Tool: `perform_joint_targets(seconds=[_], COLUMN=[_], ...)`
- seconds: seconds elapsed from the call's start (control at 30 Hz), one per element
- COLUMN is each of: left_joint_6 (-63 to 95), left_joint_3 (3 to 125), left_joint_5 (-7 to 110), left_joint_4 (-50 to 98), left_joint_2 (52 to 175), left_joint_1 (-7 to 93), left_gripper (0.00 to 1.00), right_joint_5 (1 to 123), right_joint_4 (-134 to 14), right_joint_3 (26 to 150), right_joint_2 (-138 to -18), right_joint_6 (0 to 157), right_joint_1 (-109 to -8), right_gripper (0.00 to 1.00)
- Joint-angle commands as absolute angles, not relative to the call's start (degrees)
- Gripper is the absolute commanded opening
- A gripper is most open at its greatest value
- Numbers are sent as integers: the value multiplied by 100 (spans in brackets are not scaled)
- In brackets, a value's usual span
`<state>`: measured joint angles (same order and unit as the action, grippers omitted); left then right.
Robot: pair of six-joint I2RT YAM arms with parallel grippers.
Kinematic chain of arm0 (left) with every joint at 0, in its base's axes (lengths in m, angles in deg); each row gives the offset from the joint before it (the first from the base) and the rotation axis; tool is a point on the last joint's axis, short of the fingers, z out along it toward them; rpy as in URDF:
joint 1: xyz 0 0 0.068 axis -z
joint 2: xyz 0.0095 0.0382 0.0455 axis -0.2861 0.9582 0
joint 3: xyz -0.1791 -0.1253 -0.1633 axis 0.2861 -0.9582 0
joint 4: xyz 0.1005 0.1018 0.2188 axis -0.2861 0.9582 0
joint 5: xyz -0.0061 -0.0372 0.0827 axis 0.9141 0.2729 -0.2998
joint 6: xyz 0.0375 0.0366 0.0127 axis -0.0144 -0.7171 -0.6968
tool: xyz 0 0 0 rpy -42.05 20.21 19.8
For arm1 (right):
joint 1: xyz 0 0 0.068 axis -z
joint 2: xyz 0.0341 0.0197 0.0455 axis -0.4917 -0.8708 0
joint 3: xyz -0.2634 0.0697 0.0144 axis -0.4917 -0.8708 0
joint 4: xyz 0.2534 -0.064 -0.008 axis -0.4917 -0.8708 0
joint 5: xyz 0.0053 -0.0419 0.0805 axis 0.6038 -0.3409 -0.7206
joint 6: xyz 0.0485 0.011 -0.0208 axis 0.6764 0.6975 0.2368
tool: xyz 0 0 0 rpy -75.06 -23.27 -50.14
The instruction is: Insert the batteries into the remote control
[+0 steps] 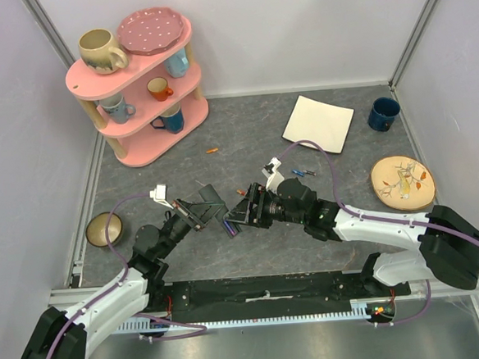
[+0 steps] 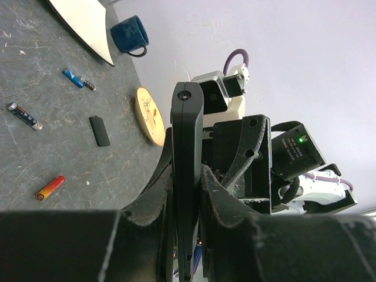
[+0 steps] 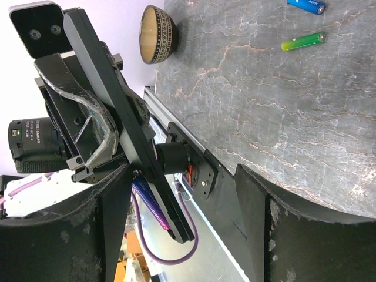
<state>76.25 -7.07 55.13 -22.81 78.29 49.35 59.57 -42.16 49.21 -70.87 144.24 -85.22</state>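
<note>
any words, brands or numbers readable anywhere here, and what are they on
Nothing can be read for certain.
White print on the black module on the right arm: too small to read.
White print on the black module on the left arm: too blurred to read.
Wrappers of the black battery, the orange battery and the green battery: no legible print.

The shelf [image 1: 139, 96] stands upper left on the desk [image 1: 244, 122], with the square plate [image 1: 318, 123] and mug [image 1: 383, 113] upper right, the round plate [image 1: 402, 182] at right and the bowl [image 1: 105, 229] at left. At centre, the remote control [image 2: 187, 176] sits in the left hand [image 1: 202, 205], beside the right hand [image 1: 240, 213].
</note>
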Motion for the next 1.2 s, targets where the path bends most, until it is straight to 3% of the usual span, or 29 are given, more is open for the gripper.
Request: perform_joint_targets(seconds=[0.0,0.57,1.17], left_joint_6=[7519,7510,7563], left_joint_3=[-433,-328,-591], left_joint_5=[5125,5134,5231], left_joint_4=[-2818,-2818,-2862], left_joint_2=[7830,7865,7839], left_joint_1=[4932,4932,4932], left_gripper=[2,2,2], right_joint_5=[5843,5878,5957], right_joint_4=[-4560,-4480,-4621], right_joint_3=[4788,4691,4981], right_joint_2=[-7176,-7264,-7176], right_joint_6=[14183,14182,14165], right_joint_1=[-8640,-8649,-8640], right_gripper=[77,70,77])
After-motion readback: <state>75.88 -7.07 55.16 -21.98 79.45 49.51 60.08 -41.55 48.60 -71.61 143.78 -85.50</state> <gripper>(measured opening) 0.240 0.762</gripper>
